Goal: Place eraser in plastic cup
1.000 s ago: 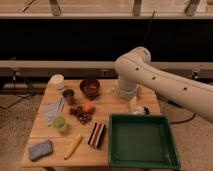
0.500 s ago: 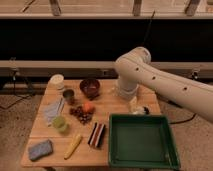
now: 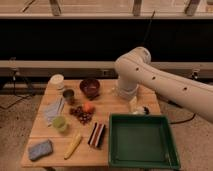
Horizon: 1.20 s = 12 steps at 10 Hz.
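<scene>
Reach step; nothing lifted yet. The gripper (image 3: 136,107) hangs above the table's (image 3: 120,104) far side, grip state unreadable. Flat black-red-white striped eraser (image 3: 96,135) lies camera-left of it, nearer us; pale yellow-green translucent plastic cup (image 3: 60,123) further left. Next move likely: cross over, descend on eraser.

Behind the tray (image 3: 142,163), gripper (image 3: 137,108) — eraser (image 3: 96,135) right of plastic cup (image 3: 60,123).

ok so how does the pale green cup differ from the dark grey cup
The plastic cup is pale yellow-green and looks translucent; the dark grey cup is opaque. The plastic cup stands nearer the front of the table; the dark grey cup stands farther back, by the white container. Both are upright, open-topped and at the same end. The gripper is at the other end, behind the green tray, near neither.
</scene>
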{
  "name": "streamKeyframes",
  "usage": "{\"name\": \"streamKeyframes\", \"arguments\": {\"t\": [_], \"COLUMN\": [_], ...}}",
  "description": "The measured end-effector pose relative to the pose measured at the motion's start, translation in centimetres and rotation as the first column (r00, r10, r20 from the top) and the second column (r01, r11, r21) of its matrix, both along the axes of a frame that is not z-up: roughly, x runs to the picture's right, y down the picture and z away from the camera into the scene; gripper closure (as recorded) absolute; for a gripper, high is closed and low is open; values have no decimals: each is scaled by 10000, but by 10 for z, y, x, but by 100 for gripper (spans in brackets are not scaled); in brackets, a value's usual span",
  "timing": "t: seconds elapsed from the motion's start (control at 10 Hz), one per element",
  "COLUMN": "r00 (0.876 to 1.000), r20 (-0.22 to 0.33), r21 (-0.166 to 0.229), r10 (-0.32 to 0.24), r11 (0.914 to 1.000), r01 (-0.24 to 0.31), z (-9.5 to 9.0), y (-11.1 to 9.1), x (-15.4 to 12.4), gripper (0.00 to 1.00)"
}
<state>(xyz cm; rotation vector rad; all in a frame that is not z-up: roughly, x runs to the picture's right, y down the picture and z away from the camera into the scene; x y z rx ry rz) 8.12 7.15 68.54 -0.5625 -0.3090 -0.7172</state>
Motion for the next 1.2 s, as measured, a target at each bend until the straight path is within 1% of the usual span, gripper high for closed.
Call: {"name": "streamKeyframes", "arguments": {"t": [0.5, 0.6, 0.7, 0.8, 1.0, 1.1, 1.2], "r00": [10000, 10000, 9995, 9979, 9920, 9869, 9793], "r20": [5, 55, 238, 499, 1037, 1363, 1741], "r21": [-7, -29, -95, -164, -308, -401, -498], "r10": [-2, -48, -207, -407, -718, -864, -1037], "r11": [10000, 10000, 9997, 9990, 9967, 9949, 9922], "r01": [2, 48, 209, 416, 753, 927, 1140], "z": [0, 1, 3, 7, 15, 21, 28], "y": [0, 0, 2, 6, 15, 20, 28], "x": [0, -1, -4, -13, -45, -70, -100], "gripper": [20, 20, 20, 20, 20, 20, 20]}}
